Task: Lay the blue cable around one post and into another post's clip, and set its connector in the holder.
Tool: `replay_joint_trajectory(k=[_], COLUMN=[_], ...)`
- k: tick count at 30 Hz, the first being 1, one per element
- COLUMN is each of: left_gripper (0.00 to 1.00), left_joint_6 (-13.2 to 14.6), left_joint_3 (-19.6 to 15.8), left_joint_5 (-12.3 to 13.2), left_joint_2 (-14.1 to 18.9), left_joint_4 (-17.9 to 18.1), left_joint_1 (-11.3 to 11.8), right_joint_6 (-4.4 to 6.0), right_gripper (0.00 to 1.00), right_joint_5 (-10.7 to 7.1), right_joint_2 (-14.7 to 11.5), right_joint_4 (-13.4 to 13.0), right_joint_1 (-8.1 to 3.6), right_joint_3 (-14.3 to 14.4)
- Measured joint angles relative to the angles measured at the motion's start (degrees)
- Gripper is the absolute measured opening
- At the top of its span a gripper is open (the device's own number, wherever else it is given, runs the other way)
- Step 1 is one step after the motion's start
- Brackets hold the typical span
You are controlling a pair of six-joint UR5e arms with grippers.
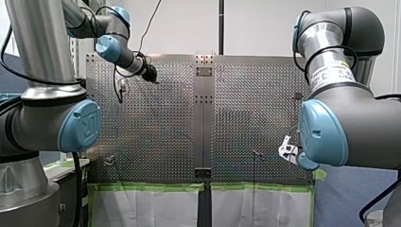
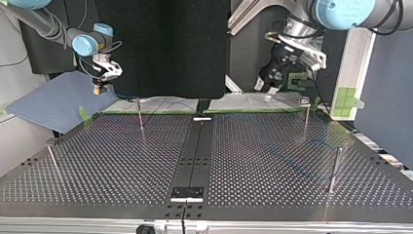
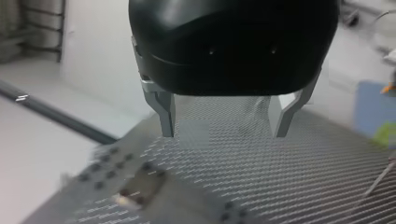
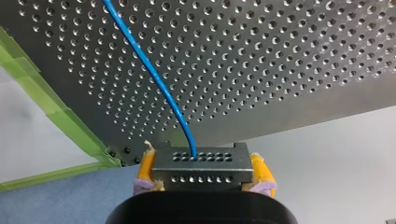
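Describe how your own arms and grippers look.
Both arms are silver-grey tubes with dark grey joints and round light blue caps. My left arm and my right arm each carry black cables, and my right arm bears a printed label. My left gripper has a rounded black body with two grey metal fingers. My right gripper is black with yellow pads.

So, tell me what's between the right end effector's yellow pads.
The dark connector, with the blue cable running out of it, seen in the right wrist view.
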Motion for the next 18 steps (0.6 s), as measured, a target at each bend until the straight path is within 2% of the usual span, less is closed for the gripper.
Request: replay_joint_trajectory(k=[4, 7, 13, 18], left_gripper=[1.0, 1.0, 1.0, 1.0], left_joint_6=[1.6, 2.8, 5.7, 4.5], left_joint_3=[-2.3, -3.1, -1.2, -0.7], left_joint_5=[2.2, 2.5, -0.3, -3.2], left_joint_2=[-0.9, -1.9, -5.2, -8.2], left_joint_4=[2.3, 3.9, 7.5, 10.5], left_joint_1=[-0.6, -1.6, -4.9, -7.9], right_joint_6=[-0.29, -0.53, -1.76, -3.17], right_gripper=[0.47, 0.47, 0.47, 0.47], right_joint_5=[0.27, 0.56, 1.28, 1.68], right_joint_2=[0.0, 0.0, 0.0, -0.1], right_joint_4=[0.0, 0.2, 1.6, 2.8], right_joint_1=[0.11, 0.26, 0.55, 0.76], right_joint_3=[0.0, 0.0, 0.0, 0.0])
